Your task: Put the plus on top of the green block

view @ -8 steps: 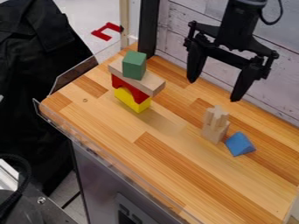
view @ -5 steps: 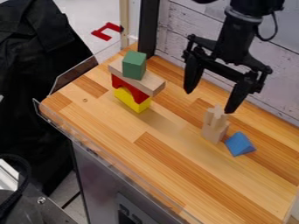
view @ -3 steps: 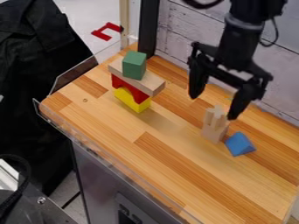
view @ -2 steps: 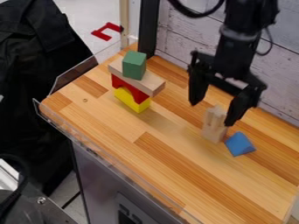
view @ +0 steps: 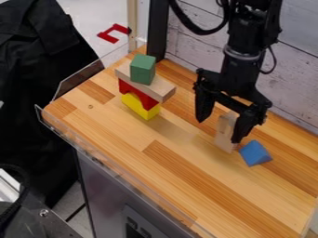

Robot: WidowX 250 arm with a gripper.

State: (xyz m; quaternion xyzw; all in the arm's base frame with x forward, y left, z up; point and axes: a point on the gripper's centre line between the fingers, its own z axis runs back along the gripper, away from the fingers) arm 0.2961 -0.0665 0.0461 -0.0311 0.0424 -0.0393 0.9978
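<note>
Gripper point(view: 218, 130) spread open near plus point(view: 226, 122), nothing pinched; 0 of 2 steps done. Grasp and placing on green block point(view: 142, 69) left.

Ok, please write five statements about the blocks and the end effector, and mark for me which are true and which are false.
1. The green block lies on the plank. True.
2. The yellow block is on top of the red block. False: it is under the red block.
3. The end effector is open. True.
4. The plus is on the green block. False: it is away from it, near the blue block.
5. The red block is under the plank. True.
</note>
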